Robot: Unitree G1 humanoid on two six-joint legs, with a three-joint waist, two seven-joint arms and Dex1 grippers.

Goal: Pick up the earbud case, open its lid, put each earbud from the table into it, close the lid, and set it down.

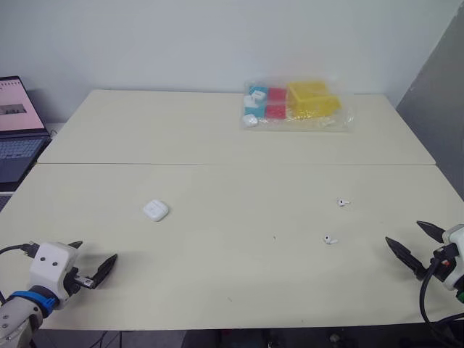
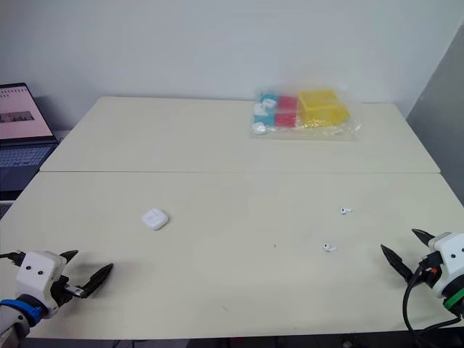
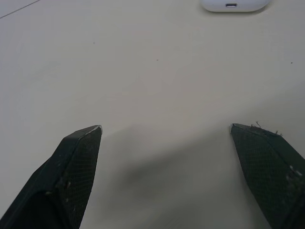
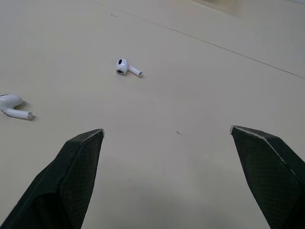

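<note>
Low at lower left, the left gripper points its spread, empty fingers toward the earbud case, while at lower right the right gripper, equally spread, faces two earbuds.

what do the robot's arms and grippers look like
The left gripper and right gripper each have two black pointed fingers with fine crosshatch texture, on a white boxy housing. Black cables loop off both. A blue ring circles the left wrist, a green ring the right.
</note>
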